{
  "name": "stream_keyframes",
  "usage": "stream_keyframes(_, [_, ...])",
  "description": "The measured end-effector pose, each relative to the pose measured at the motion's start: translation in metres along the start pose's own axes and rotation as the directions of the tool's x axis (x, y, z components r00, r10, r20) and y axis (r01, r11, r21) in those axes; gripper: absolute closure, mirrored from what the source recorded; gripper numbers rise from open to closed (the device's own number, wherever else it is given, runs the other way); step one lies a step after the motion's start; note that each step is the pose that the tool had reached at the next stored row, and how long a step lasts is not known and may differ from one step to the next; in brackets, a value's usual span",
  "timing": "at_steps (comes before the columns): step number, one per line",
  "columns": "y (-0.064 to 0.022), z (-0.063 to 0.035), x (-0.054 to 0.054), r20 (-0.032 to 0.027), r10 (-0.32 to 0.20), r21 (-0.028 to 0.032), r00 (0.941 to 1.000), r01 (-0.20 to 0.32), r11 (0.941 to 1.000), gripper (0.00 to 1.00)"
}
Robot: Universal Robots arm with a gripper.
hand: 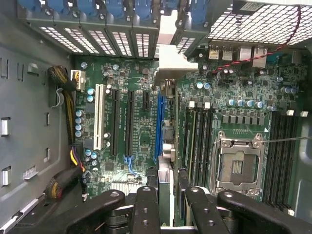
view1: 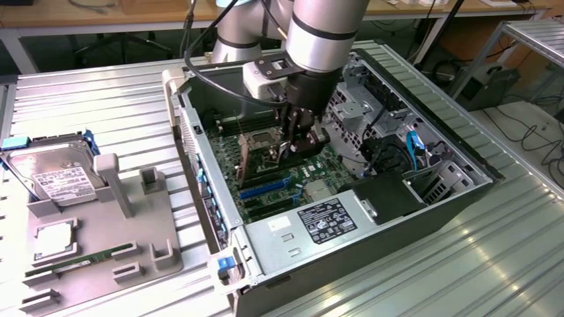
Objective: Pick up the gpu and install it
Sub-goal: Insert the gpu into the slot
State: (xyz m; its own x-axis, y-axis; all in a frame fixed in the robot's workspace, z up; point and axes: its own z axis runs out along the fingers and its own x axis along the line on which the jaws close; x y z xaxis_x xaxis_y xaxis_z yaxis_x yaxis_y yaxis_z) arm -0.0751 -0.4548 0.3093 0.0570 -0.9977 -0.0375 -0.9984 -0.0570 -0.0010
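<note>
Inside an open computer case [view1: 458, 191] on a ribbed metal table [view1: 423, 277], the robot arm's gripper [hand: 166, 204] holds the gpu [hand: 165, 146] edge-on between its fingers [hand: 146, 204], the card standing upright over the blue expansion slot [hand: 159, 122] of the motherboard [hand: 136, 136]. Its metal bracket [hand: 170, 63] reaches toward the rear slot covers [hand: 122, 39]. In the exterior view the card [view1: 280, 153] hangs low beside the empty CPU socket [view1: 263, 139]. A slight tilt or offset could jam the card's edge against the slot, or catch the bracket on the case wall. A hard drive [view1: 55, 173] and RAM stick [view1: 79, 259] wait on a gray fixture [view1: 97, 271].
</note>
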Motion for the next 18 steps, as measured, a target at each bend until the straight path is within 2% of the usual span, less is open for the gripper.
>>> stream_keyframes(4, [0.0014,0.0023,0.0,-0.0061,0.024,0.0007,0.9997,-0.024,0.9997,0.74])
stream_keyframes(11, [0.0071,0.0061,0.0,-0.0272,0.045,0.0018,0.9986,-0.045,0.999,0.74])
stream_keyframes(18, [0.0152,0.0101,-0.001,-0.0344,0.067,0.0027,0.9972,-0.067,0.9978,0.74])
